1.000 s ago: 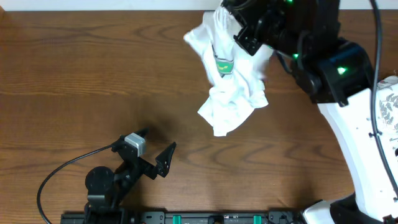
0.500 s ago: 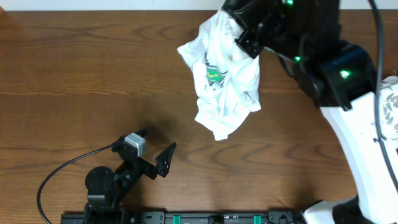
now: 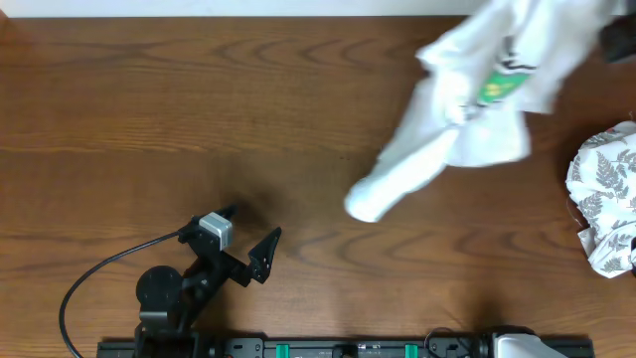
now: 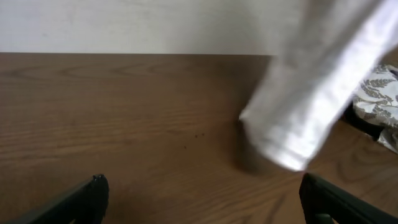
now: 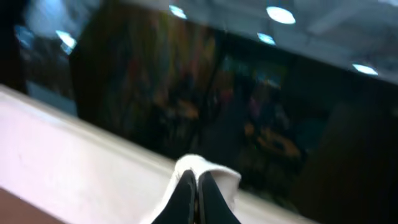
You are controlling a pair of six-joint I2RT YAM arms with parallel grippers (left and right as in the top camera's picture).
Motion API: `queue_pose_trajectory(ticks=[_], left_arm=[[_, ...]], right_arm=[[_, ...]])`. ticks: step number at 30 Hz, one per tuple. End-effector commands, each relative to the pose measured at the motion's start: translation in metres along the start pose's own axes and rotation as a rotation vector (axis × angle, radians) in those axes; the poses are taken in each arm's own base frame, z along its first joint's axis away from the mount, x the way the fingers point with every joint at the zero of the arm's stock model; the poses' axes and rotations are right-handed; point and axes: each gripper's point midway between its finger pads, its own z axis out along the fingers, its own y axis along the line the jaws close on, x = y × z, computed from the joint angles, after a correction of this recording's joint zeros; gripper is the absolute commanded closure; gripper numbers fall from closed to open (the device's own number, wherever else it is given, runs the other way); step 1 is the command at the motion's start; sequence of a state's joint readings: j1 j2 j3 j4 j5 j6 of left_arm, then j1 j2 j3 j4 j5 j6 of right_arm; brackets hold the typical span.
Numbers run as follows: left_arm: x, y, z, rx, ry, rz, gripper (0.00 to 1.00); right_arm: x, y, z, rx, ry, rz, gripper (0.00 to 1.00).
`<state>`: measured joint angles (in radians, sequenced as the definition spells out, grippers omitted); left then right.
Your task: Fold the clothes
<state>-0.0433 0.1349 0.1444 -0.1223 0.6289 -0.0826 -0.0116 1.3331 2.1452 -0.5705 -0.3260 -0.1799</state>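
Observation:
The clothes (image 3: 467, 114), a white T-shirt with a small green chest graphic, hang blurred in the air over the table's back right, their lower end trailing toward the middle. In the left wrist view the clothes (image 4: 305, 99) dangle just above the wood. My right gripper (image 5: 198, 190) is raised, facing a dark window, and is shut on a fold of the white fabric (image 5: 219, 173). It is almost wholly outside the overhead view. My left gripper (image 3: 248, 234) is held above the table at the front left, open and holding nothing, well apart from the shirt. Its fingertips (image 4: 94, 190) stand wide apart.
A white cloth printed with grey fern leaves (image 3: 606, 194) lies bunched at the right edge, also seen as the fern cloth (image 4: 380, 93) behind the shirt. A black cable (image 3: 94, 278) loops at the front left. Bare brown table (image 3: 149, 109) spreads to the left.
The right arm has swung up and to the right, out of the overhead view, carrying the T-shirt with it. The fern-leaf cloth has come into sight. The left arm has not moved.

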Motion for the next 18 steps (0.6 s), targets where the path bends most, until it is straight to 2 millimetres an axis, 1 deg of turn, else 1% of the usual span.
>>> queue_pose_trajectory(ticks=[1,4,6,9,13,14,16,18], left_arm=[[0.000,-0.002,0.000,0.009,-0.002,-0.002,0.02],[0.000,0.002,0.000,-0.010,-0.003,-0.003,0.02],[0.000,0.004,0.000,-0.020,-0.003,-0.004,0.02],[0.000,0.004,0.000,-0.020,-0.003,-0.004,0.02],[0.000,0.004,0.000,-0.020,-0.003,-0.004,0.02],[0.000,0.004,0.000,-0.020,-0.003,-0.004,0.02],[0.000,0.004,0.000,-0.020,-0.003,-0.004,0.02],[0.000,0.004,0.000,-0.020,-0.003,-0.004,0.02]], right_arm=[[0.007,0.035,0.017,-0.331,-0.026,0.196,0.99],[0.012,0.053,0.032,-0.513,-0.038,0.306,0.99],[0.024,0.069,0.046,-0.635,-0.018,0.377,0.99],[0.055,0.100,0.070,-0.802,0.053,0.479,0.98],[0.106,0.155,0.096,-1.013,0.165,0.577,0.98],[0.115,0.166,0.100,-1.047,0.185,0.594,0.98],[0.132,0.193,0.107,-1.123,0.227,0.630,0.98],[0.144,0.223,0.109,-1.197,0.262,0.658,0.98]])
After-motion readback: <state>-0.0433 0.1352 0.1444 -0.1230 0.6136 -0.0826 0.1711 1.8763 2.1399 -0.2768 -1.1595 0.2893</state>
